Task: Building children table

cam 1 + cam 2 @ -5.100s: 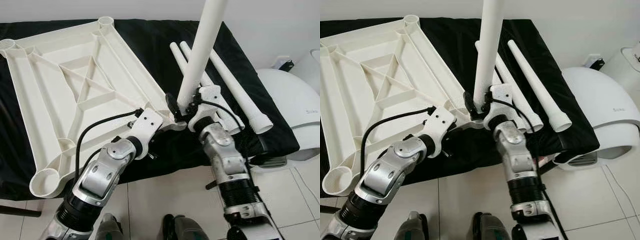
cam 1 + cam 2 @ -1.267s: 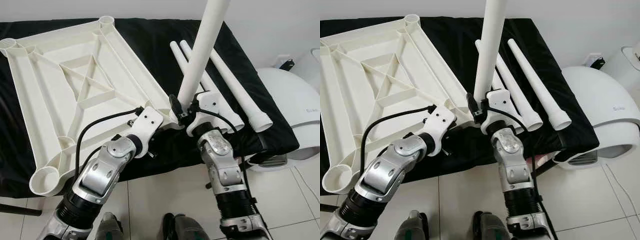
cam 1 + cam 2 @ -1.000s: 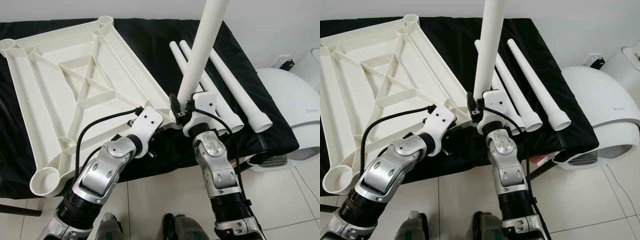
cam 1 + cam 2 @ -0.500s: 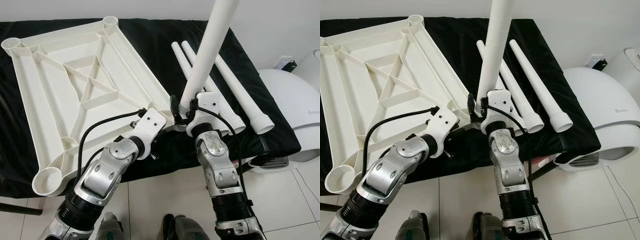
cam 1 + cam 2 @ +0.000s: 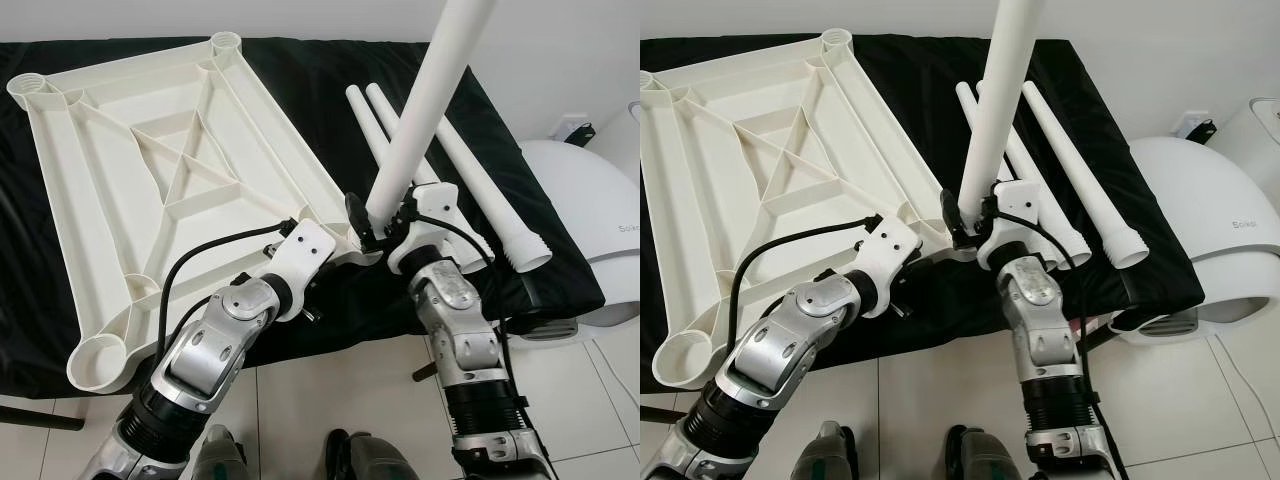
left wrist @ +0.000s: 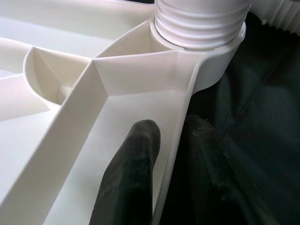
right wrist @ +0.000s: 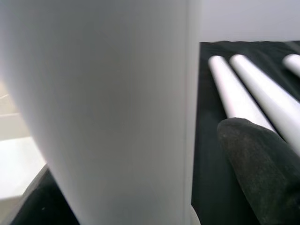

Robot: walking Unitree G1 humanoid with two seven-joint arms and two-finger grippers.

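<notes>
At the near right corner socket of the upturned tabletop, the leg stands nearly upright, the right pincer open around it; the left pincer clamps the tabletop's rim just beside the socket.

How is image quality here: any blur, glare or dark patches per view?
Left and right eye views: sharp, evenly lit, the black cloth nearly featureless. Left wrist view: crisp on the tabletop rim, fingers soft. Right wrist view: the upright leg is too close, blurred to a grey gradient.
</notes>
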